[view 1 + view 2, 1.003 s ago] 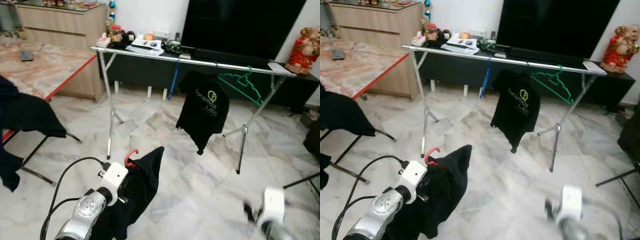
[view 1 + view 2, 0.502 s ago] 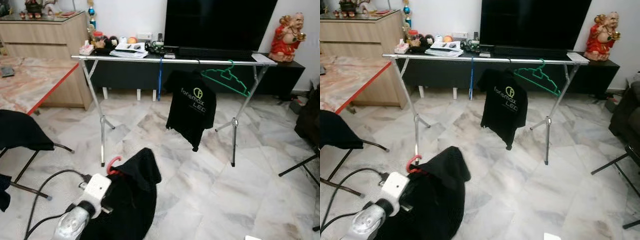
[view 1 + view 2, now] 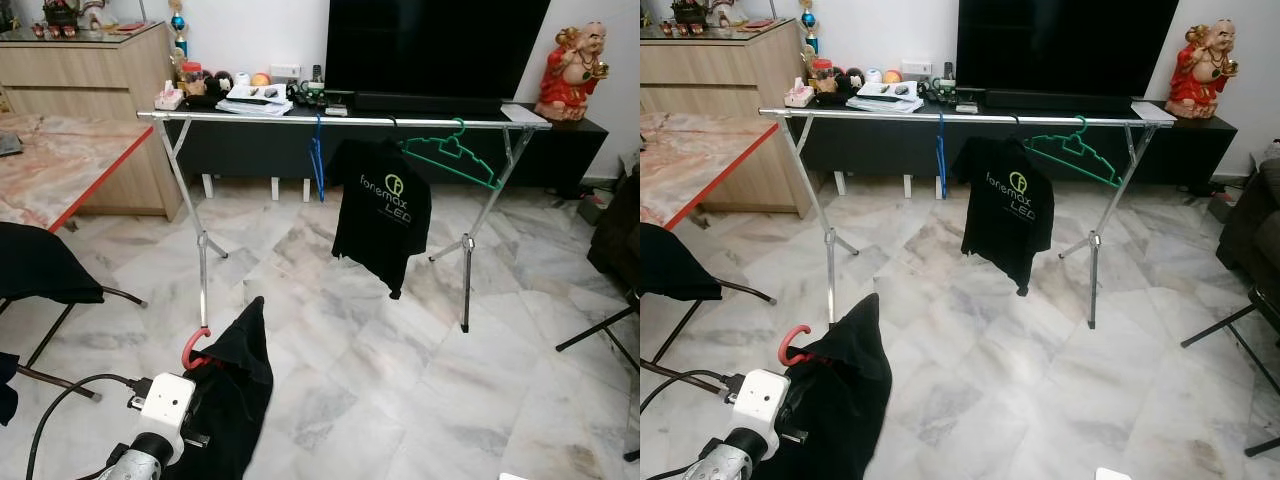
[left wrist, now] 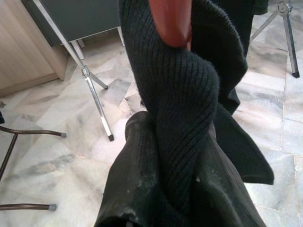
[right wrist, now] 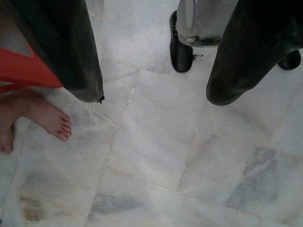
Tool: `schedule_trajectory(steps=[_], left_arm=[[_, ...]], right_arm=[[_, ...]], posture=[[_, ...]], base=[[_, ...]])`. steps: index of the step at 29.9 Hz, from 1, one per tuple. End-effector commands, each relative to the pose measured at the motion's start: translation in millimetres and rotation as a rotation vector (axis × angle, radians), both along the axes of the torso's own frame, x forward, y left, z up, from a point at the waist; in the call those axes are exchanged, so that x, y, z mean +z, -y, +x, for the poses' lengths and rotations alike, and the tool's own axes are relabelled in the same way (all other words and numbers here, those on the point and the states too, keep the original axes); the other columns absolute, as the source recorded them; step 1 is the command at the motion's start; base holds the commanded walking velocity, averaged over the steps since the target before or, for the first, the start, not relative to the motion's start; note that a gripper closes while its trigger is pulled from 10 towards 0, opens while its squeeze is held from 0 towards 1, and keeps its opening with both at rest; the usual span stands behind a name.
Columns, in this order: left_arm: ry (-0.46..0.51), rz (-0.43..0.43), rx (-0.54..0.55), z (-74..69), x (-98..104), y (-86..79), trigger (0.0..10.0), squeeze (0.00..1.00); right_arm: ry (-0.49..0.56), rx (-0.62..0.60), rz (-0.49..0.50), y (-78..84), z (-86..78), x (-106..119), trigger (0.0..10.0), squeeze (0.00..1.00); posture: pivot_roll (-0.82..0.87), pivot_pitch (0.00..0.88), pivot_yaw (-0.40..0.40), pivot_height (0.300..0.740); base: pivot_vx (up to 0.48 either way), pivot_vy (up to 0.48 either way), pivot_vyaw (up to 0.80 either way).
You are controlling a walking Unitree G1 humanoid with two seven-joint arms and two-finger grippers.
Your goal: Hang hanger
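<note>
A tiled living room with a dark media wall

Pale marble floor (image 3: 400,380) with grey veining runs up to a white wall (image 3: 260,30). A large black television (image 3: 435,45) stands on a low black cabinet (image 3: 560,150); a red figurine (image 3: 566,72) sits at its right end. At left, a wooden sideboard (image 3: 90,60) and a marble-topped, red-edged bench (image 3: 60,170). Black folding-chair legs (image 3: 600,335) show at right.

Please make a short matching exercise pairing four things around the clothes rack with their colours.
Things:
1. Empty plastic hanger on the metal rack rail
2. Hook of the hanger carried by the left gripper
3. Printed T-shirt hanging on the rack
4. Narrow hanger left of that T-shirt

Colours:
a. black
b. blue
c. green
d. red

Pairs: 1-c, 2-d, 3-a, 4-b
</note>
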State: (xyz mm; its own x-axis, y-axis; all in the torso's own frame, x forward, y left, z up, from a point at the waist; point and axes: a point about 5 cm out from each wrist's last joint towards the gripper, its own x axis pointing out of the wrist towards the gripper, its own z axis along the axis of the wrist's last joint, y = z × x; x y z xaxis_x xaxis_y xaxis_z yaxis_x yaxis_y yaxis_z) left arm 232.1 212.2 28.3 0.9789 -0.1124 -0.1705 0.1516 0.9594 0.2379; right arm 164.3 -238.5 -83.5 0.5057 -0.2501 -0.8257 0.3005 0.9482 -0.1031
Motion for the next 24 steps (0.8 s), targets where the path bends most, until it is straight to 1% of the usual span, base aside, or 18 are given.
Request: schedule_trajectory(steps=[1,6,13,14,15,16,19,22,24], left_arm=[[0.028,-0.009,0.005,1.7,6.9,-0.7,10.0,0.0],[0.021,-0.011,0.021,2.1,9.1,-6.7,10.0,0.0],[0.018,-0.013,0.023,1.8,9.6,-6.8,10.0,0.0],[0.011,-0.01,0.029,4.7,10.2,-10.5,10.0,0.0],[0.011,-0.01,0.029,4.7,10.2,-10.5,10.0,0.0],[-0.001,-0.003,0.037,8.2,10.4,-15.6,10.0,0.0],[-0.013,0.002,0.041,9.2,9.8,-17.4,10.0,0.0],[-0.01,-0.008,0.057,11.0,11.6,-19.9,10.0,0.0],[-0.009,-0.008,0.062,12.1,12.7,-21.4,10.0,0.0]], right_arm=[[0.001,-0.022,-0.01,4.3,-0.9,0.8,10.0,0.0],[-0.001,-0.015,0.004,1.2,-0.9,-0.1,10.0,0.0],[-0.001,-0.015,0.004,1.1,-0.9,-0.1,10.0,0.0],[-0.002,-0.009,0.016,-1.7,-1.6,-1.1,10.0,0.0],[-0.002,-0.009,0.016,-1.7,-1.6,-1.1,10.0,0.0],[-0.006,0.008,0.029,-5.2,-2.5,-2.4,10.0,0.0],[-0.005,0.029,0.031,-6.4,-1.6,-2.2,10.0,0.0],[0.014,0.025,0.038,-5.9,1.4,-0.7,10.0,0.0],[0.017,0.031,0.034,-5.0,2.7,0.1,10.0,0.0]], posture=[[-0.02,0.0,0.005,0.74],[-0.02,0.0,0.01,0.74],[-0.02,0.0,0.01,0.74],[-0.02,0.0,0.02,0.74],[-0.02,0.0,0.02,0.74],[-0.02,0.0,0.02,0.74],[-0.02,0.0,0.023,0.74],[-0.02,0.0,0.023,0.74],[-0.02,0.0,0.024,0.74]], base=[[0.0,0.0,0.0],[0.0,0.0,0.0],[0.0,0.0,0.0],[0.292,0.0,0.0],[0.292,0.0,0.0],[0.296,0.0,0.0],[0.295,0.0,0.0],[0.296,0.0,0.0],[0.298,0.0,0.8]])
